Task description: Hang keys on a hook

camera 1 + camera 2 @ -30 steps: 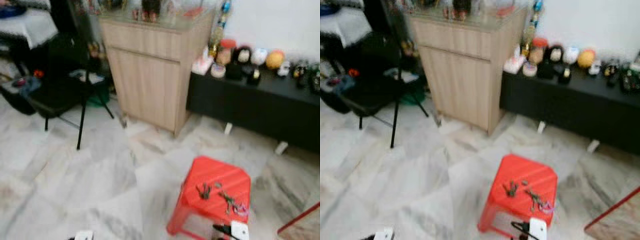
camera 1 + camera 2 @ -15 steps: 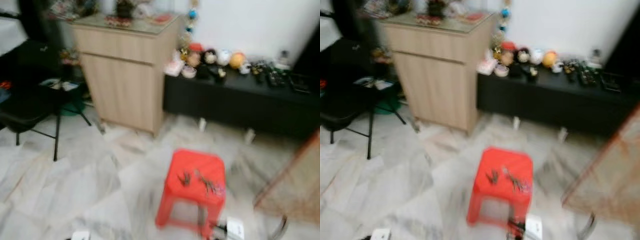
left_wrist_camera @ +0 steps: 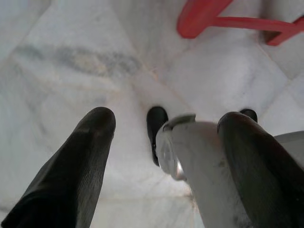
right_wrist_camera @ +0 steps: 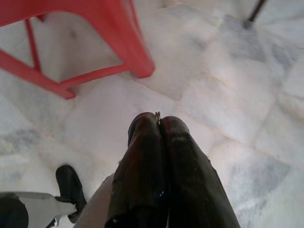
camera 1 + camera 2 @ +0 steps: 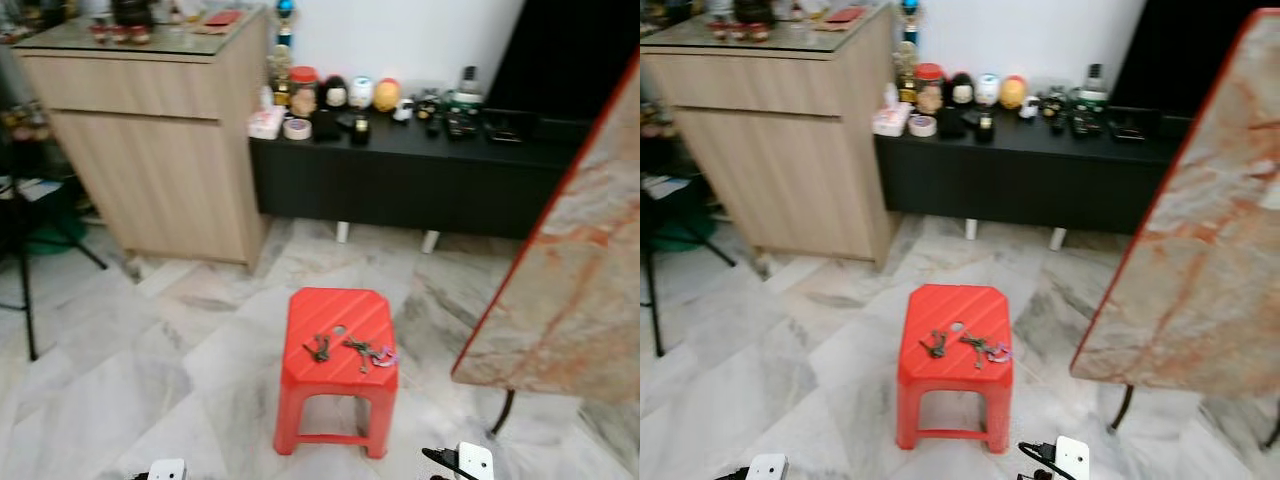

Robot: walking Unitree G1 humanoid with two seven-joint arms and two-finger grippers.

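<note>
Two bunches of keys lie on a red plastic stool (image 5: 338, 312) in the middle of the marble floor: a dark bunch (image 5: 319, 348) and, beside it, a bunch with a pink tag (image 5: 366, 354). Both arms hang low by my legs, short of the stool. In the left wrist view my left gripper (image 3: 168, 118) stands open over the floor, with nothing between its fingers (image 3: 80, 161). My right gripper (image 4: 158, 119) is shut, its fingers pressed together, pointing at the floor near one stool leg (image 4: 137, 52).
A wooden cabinet (image 5: 150, 150) stands at the back left. Next to it a low black bench (image 5: 420, 180) carries jars and small figures. A marble tabletop with a red edge (image 5: 570, 260) juts in from the right, close to the stool. Black chair legs (image 5: 25, 290) show at far left.
The whole picture has swung to the right and sharpened: the stool now sits at centre and the marble tabletop has come into view. The keys lie as before.
</note>
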